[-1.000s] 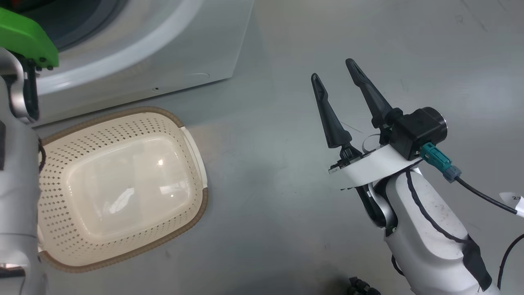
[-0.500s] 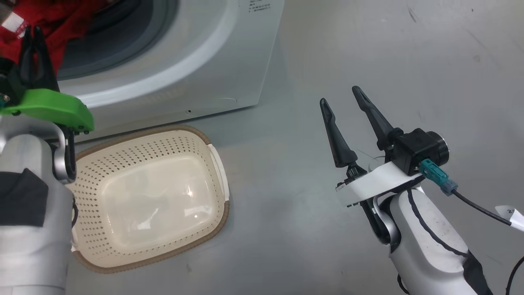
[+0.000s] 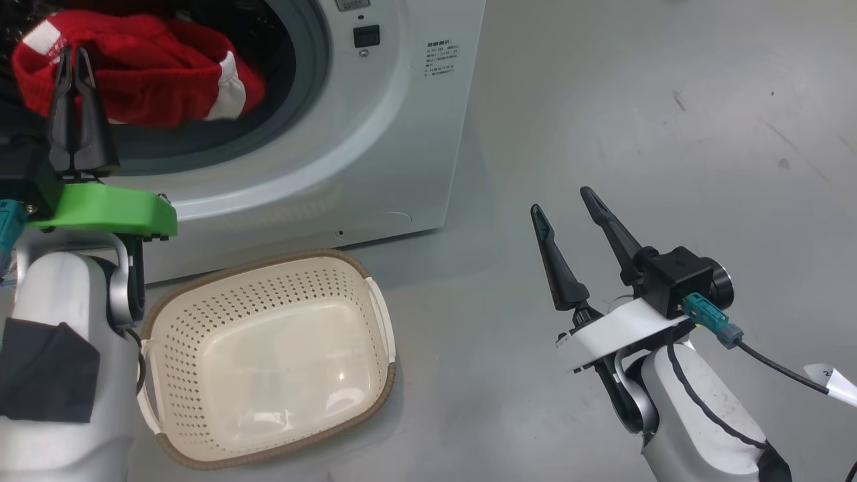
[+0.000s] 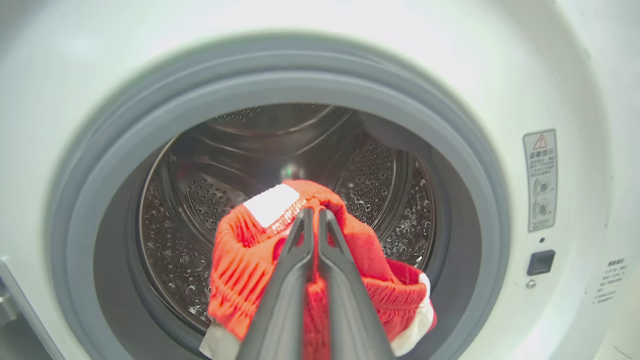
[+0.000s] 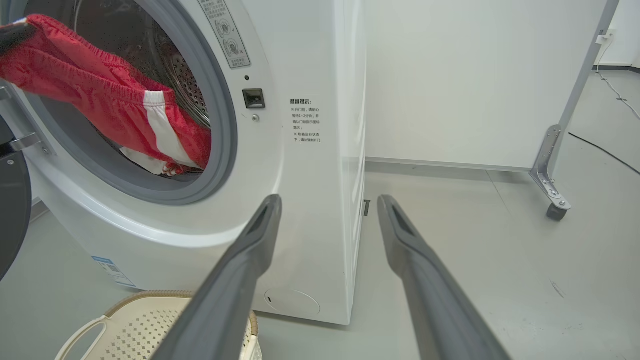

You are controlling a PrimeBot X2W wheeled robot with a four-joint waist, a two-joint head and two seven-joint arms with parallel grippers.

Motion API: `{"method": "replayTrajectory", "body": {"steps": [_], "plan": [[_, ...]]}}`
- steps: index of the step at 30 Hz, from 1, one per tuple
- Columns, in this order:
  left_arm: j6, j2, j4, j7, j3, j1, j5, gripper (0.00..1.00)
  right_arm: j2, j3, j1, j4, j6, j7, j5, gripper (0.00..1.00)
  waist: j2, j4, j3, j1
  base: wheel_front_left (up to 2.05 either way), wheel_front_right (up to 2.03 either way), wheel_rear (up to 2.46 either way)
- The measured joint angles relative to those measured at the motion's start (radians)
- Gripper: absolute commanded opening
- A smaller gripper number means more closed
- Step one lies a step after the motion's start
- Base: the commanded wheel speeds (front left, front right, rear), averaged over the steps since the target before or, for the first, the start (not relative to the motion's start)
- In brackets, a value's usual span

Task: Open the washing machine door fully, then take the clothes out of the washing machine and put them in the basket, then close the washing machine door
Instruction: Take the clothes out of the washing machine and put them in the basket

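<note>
Clothes (image 3: 147, 73) are at the mouth of the washing machine (image 3: 402, 134): a red bundle lifted in the opening, its lower end trailing on the grey rubber ring. My left pincer (image 3: 74, 53) is pressed together on the top fold, right beside the white label. Gripping that high lets the rest hang free below instead of bunching against the ring. Some cloth lies inside the drum (image 4: 370, 170), so I'd call this mid-extraction.

The basket (image 3: 375, 408) sits on the floor just in front of the machine, below the opening and empty, which makes for a short carry. My right pincer (image 3: 562, 201) hangs spread with nothing in it, well off to the side, out of the way.

At the left edge of the right wrist view there's a dark curved panel, probably the door (image 5: 10, 215) swung wide, though it's cropped too hard to be sure.
</note>
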Motion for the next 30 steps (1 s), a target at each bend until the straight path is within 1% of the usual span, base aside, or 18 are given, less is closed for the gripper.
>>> {"method": "replayTrajectory", "body": {"steps": [6, 7, 13, 20, 26, 30], "plan": [[0.009, -0.001, -0.164, -0.005, 0.008, 0.035, 0.029, 0.00, 0.000, -0.007, 0.026, 0.002, 0.000, 0.000, 0.003, 1.00, 0.0000, 0.009, -0.048, 0.0000, 0.00, 0.00, 0.00], [0.009, -0.001, -0.164, -0.005, 0.008, 0.035, 0.029, 0.00, 0.000, -0.007, 0.026, 0.002, 0.000, 0.000, 0.003, 1.00, 0.0000, 0.009, -0.048, 0.0000, 0.00, 0.00, 0.00], [0.015, -0.003, -0.286, -0.005, 0.026, 0.086, 0.036, 0.00, 0.000, -0.023, 0.049, 0.006, -0.001, 0.000, 0.003, 1.00, 0.0000, 0.014, -0.090, 0.0000, 0.00, 0.00, 0.00], [0.017, -0.017, -0.376, -0.006, 0.026, 0.176, 0.037, 0.00, 0.000, -0.037, 0.072, 0.008, -0.002, 0.000, -0.003, 1.00, 0.0000, 0.025, -0.125, 0.0000, 0.00, 0.00, 0.00], [0.022, -0.045, -0.391, 0.006, 0.028, 0.282, 0.035, 0.00, 0.000, -0.043, 0.086, 0.008, -0.001, 0.000, -0.008, 1.00, 0.0000, 0.029, -0.135, 0.0000, 0.00, 0.00, 0.00], [0.024, -0.060, -0.358, 0.034, 0.021, 0.363, 0.025, 0.00, 0.000, -0.044, 0.087, 0.007, 0.000, 0.000, -0.008, 1.00, 0.0000, 0.028, -0.135, 0.0000, 0.00, 0.00, 0.00]]}}
